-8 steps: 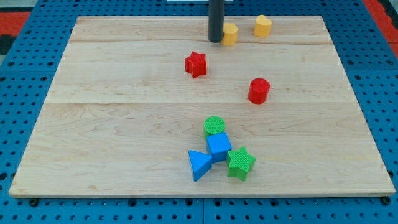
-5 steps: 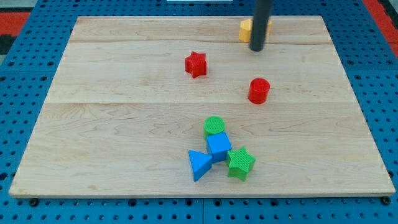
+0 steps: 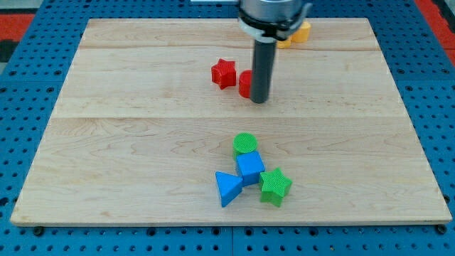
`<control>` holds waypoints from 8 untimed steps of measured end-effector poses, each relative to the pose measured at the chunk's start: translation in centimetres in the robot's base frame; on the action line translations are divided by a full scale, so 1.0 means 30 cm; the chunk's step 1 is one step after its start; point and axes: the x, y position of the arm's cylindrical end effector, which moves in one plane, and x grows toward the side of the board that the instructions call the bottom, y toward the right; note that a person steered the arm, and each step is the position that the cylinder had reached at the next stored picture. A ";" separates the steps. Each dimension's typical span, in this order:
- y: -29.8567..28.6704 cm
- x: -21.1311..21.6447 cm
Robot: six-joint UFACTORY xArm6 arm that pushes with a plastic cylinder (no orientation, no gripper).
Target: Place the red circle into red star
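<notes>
The red star (image 3: 223, 73) lies on the wooden board (image 3: 142, 142), above its centre. The red circle (image 3: 245, 83) sits just to the star's right, partly hidden behind my rod; a narrow gap seems to separate the two. My tip (image 3: 259, 100) rests against the red circle's right side, a little below it in the view.
Two yellow blocks (image 3: 298, 33) sit at the view's top, partly hidden behind the arm. A green circle (image 3: 245, 144), a blue cube (image 3: 249, 168), a blue triangle (image 3: 227, 188) and a green star (image 3: 274, 186) cluster at the lower middle.
My tip moved from the top right down and to the left. The red circle slid left from the board's right-middle to right beside the red star.
</notes>
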 end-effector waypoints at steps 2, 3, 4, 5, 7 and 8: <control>0.007 -0.069; 0.120 -0.090; 0.249 -0.018; 0.311 0.086; 0.368 0.303; 0.385 0.474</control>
